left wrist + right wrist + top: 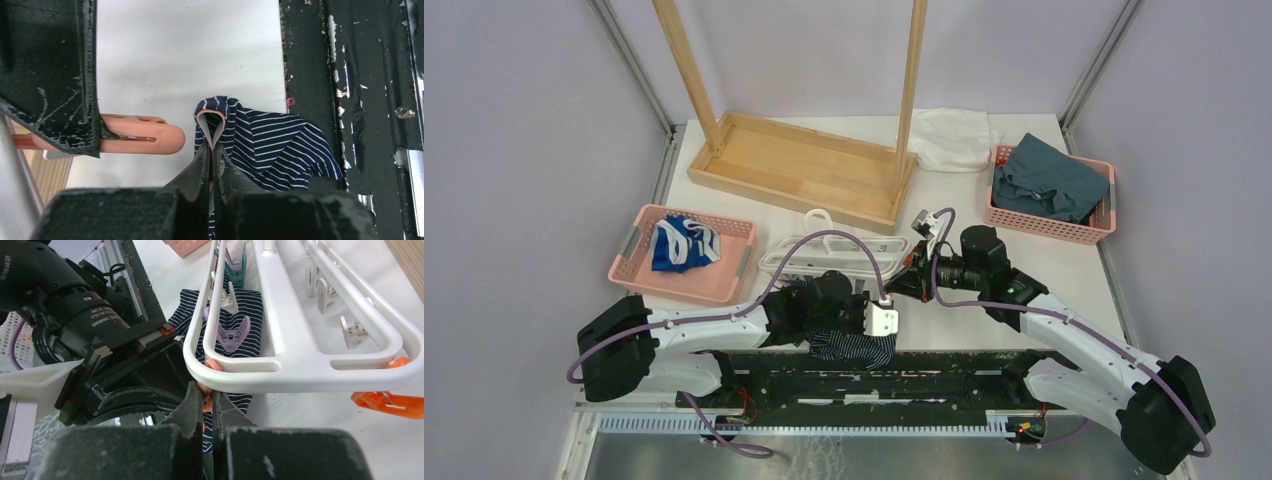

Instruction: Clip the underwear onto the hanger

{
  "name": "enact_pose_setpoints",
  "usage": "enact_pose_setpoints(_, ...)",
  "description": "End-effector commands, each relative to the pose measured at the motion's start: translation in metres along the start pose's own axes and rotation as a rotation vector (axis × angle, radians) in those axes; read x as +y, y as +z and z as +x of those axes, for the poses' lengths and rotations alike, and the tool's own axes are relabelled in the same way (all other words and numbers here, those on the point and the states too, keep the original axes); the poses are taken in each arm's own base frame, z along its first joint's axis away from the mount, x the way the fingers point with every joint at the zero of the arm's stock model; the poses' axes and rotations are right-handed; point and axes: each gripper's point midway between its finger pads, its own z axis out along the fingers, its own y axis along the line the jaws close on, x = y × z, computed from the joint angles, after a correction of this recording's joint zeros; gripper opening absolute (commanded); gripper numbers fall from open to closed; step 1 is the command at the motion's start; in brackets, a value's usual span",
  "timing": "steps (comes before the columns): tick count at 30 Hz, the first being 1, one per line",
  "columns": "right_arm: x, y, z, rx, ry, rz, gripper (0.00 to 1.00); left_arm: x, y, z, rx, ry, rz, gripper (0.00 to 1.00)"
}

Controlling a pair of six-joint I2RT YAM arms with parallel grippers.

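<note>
Left pincer [212,150] is clenched tight on a fold of the underwear [280,145]. The orange trim pokes up right between its fingers, and the rest of the cloth droops across the near edge of the tabletop [190,50]. Right pincer [205,402] is clamped on the peach clip [150,140] at the hanger's [300,365] near corner. The clip's tip is just beside that fold, not touching. The hanger frame sits in front of the wooden rack [804,170].
</note>
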Motion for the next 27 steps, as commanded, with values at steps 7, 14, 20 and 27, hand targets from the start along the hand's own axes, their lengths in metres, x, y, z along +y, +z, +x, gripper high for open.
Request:
enact_pose_setpoints(7,0.016,-0.002,-0.021,-0.059,-0.069,-0.077,0.01,0.017,-0.009,-0.051,-0.157,0.058,0.008,0.03)
enact_pose_setpoints(14,0.018,-0.002,-0.019,-0.045,-0.076,-0.090,0.01,0.020,-0.013,-0.056,-0.174,0.057,0.002,0.03)
enact_pose_setpoints(20,0.022,-0.006,-0.015,-0.028,-0.089,-0.102,0.01,0.024,-0.015,-0.056,-0.175,0.055,-0.005,0.03)
enact_pose_setpoints(27,0.025,-0.009,-0.015,-0.020,-0.094,-0.113,0.01,0.026,-0.012,-0.054,-0.151,0.045,0.002,0.03)
